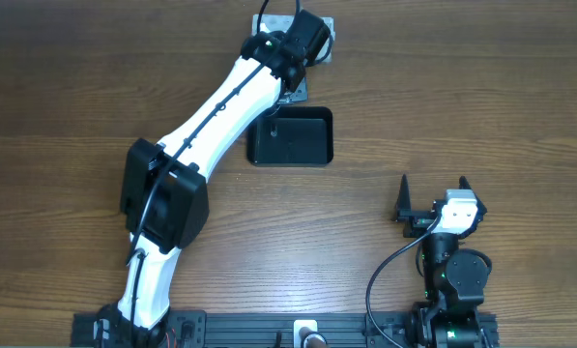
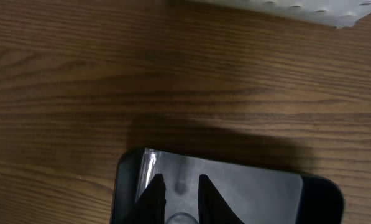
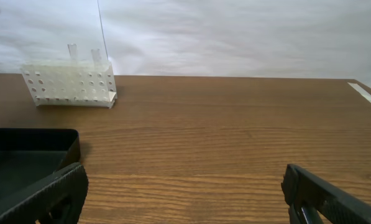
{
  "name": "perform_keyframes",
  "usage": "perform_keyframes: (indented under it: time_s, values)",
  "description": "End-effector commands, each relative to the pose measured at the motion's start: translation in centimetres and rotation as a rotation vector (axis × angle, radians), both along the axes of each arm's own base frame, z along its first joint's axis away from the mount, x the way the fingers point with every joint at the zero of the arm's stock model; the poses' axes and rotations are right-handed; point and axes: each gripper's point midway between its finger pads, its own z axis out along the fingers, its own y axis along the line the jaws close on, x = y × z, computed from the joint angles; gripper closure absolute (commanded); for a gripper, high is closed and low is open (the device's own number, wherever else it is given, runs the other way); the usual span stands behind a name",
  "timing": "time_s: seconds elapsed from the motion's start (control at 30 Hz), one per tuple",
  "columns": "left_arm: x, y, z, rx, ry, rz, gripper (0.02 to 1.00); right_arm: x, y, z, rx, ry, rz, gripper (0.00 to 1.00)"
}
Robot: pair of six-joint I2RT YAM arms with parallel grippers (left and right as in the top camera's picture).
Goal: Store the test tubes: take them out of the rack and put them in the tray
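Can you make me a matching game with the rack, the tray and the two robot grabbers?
Things:
1 rack
2 tray
3 left gripper
4 right gripper

Match with:
A black
B open, holding nothing
C white, with holes
D holding a test tube over the tray

Pairs: 1-C, 2-A, 3-D, 4-B

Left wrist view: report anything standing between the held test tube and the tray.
Nothing visible stands in the way. The left end effector holds the test tube directly over the open black tray, and the tray floor beneath it looks bare. The rack lies apart, beyond the tray's rim.
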Motion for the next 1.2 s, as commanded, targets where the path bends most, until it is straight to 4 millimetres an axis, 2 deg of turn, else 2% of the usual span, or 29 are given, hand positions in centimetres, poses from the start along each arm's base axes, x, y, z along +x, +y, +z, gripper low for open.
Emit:
perform_keyframes:
  time_s: [0.03, 0.2, 0.53, 0.67, 0.77, 0.83, 0.93, 1.07, 1.17, 1.2]
  values:
    - [0.0, 0.7, -2.0, 0.019, 0.043, 0.018, 0.941, 0.0, 0.2, -0.1, 0.007, -0.002, 0.009, 0.009]
    - [-0.2, 1.1, -3.7, 0.034, 0.088, 0.024, 0.934, 0.0, 0.2, -0.1, 0.007, -0.002, 0.009, 0.007]
    - [-1.0, 1.2, -5.5, 0.025, 0.157, 0.023, 0.917, 0.0, 0.2, -0.1, 0.007, -0.002, 0.009, 0.009]
    - [-1.2, 1.2, -5.6, 0.026, 0.165, 0.022, 0.761, 0.0, 0.2, -0.1, 0.007, -0.002, 0.009, 0.009]
    - [-1.1, 1.1, -4.5, 0.017, 0.147, 0.02, 0.656, 0.0, 0.2, -0.1, 0.007, -0.002, 0.009, 0.009]
    - [-0.9, 1.1, -2.7, 0.016, 0.104, 0.018, 0.586, 0.0, 0.2, -0.1, 0.007, -0.002, 0.009, 0.007]
    - [-0.4, 1.4, 2.1, 0.028, -0.028, 0.023, 0.544, 0.0, 0.2, -0.1, 0.007, -0.002, 0.009, 0.007]
    - [0.6, 2.4, 10.8, 0.023, -0.281, 0.056, 0.446, 0.0, 0.2, -0.1, 0.007, -0.002, 0.009, 0.007]
    - [1.5, 2.8, 17.8, 0.001, -0.469, -0.028, 0.404, 0.0, 0.2, -0.1, 0.007, -0.002, 0.009, 0.007]
    - [1.7, 2.9, 19.0, 0.001, -0.503, -0.045, 0.4, 0.0, 0.2, -0.1, 0.007, -0.002, 0.009, 0.009]
